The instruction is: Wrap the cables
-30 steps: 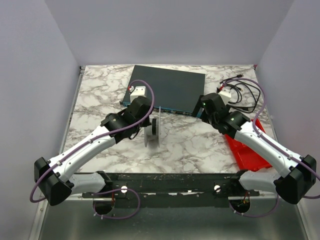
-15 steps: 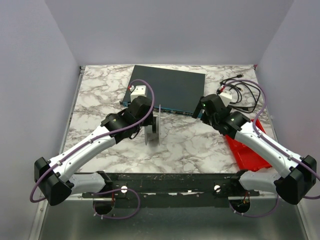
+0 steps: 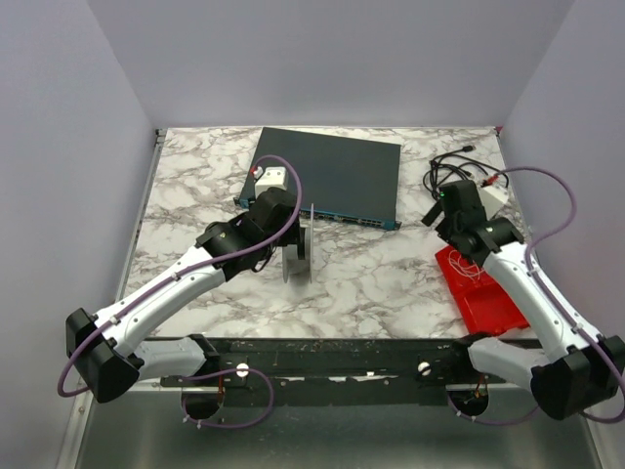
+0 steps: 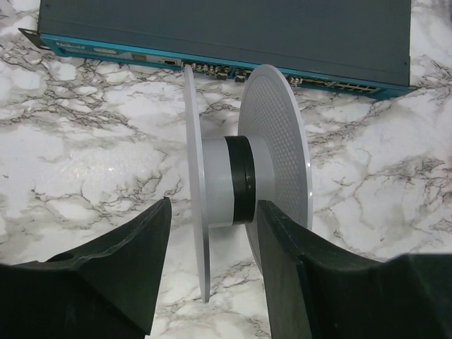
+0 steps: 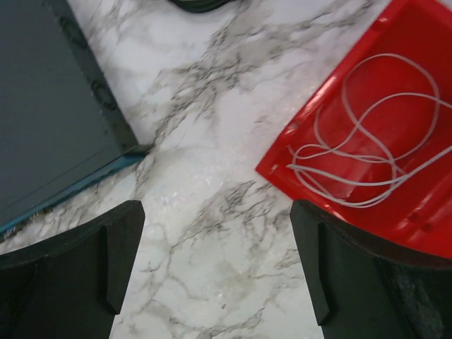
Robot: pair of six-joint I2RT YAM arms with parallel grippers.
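Marble worktop (image 3: 195,186) holds a red tray (image 5: 417,35), and the thin white wire (image 5: 367,141) lies curled in it. My right claw (image 5: 215,212) hangs spread wide near it. My left claw (image 4: 212,208) is spread by the standing reel (image 4: 240,176). I should pinch one wire end only, gently.

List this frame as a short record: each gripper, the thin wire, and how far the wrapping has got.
left gripper: open, straddling one flange and the hub of the upright white plastic spool
right gripper: open, over the marble tabletop, beside the red plastic tray
thin white wire: loose loops inside the tray, untouched
wrapping: not yet begun
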